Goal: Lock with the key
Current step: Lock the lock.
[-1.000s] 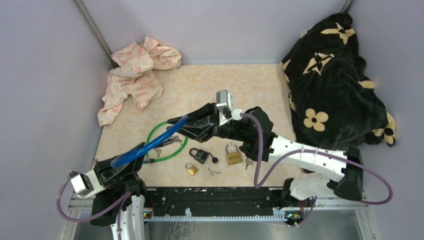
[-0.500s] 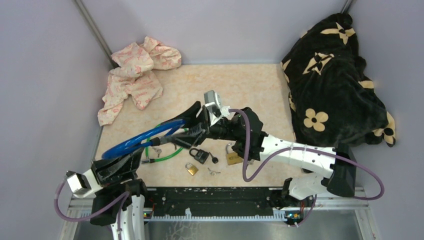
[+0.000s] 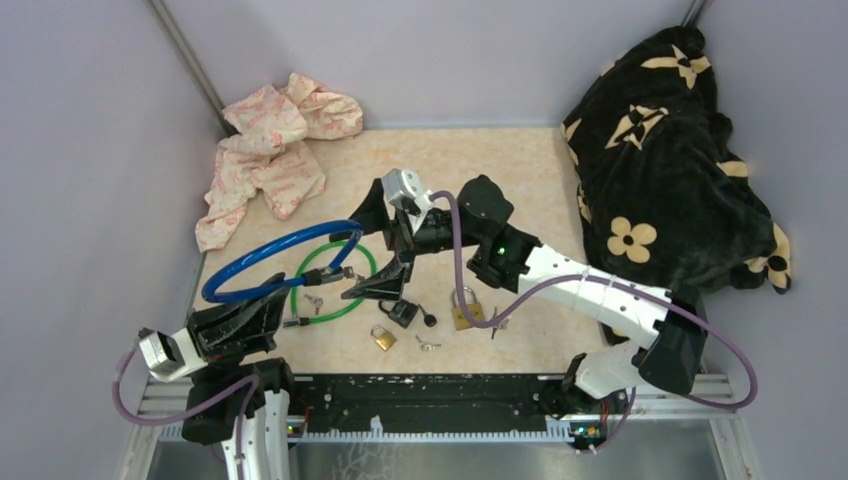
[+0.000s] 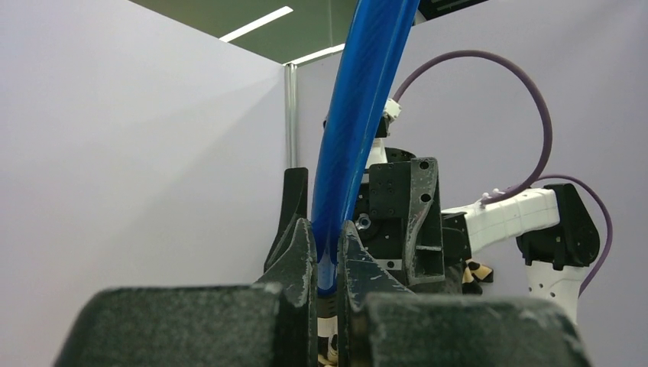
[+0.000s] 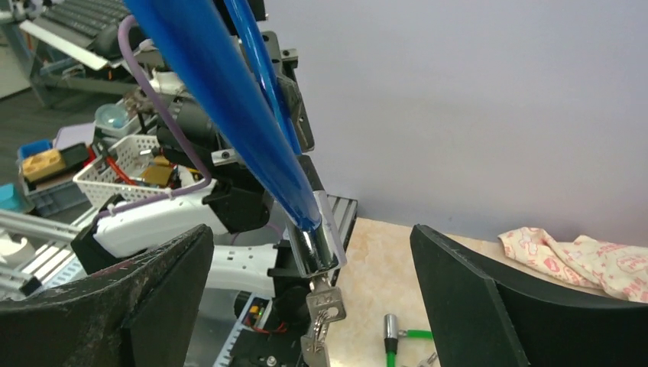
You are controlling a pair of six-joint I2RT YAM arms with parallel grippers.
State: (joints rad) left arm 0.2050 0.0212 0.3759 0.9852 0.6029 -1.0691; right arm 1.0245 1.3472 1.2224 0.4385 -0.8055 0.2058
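Observation:
A blue cable lock [image 3: 270,255] curves in a loop above the table's left side. My left gripper [image 3: 272,300] is shut on the cable; in the left wrist view its fingertips [image 4: 306,252] pinch the blue cable [image 4: 359,115]. In the right wrist view the cable ends in a chrome lock cylinder [image 5: 317,245], and a key [image 5: 326,302] sits in it with another key hanging below. My right gripper [image 5: 312,264] stands wide open on either side of the cylinder and key, touching neither. From above, the right gripper [image 3: 382,250] sits just right of the cable's end.
A green cable lock [image 3: 335,285] lies on the table under the blue loop. A black padlock [image 3: 400,312], two brass padlocks [image 3: 383,338] [image 3: 466,312] and loose keys [image 3: 428,343] lie near the front edge. Pink cloth [image 3: 270,150] back left, black flowered blanket [image 3: 670,160] right.
My right gripper has opened wide and let go of the blue cable's bend. The right arm has shifted left and back. The blue cable has swung left and bent into a rounder loop.

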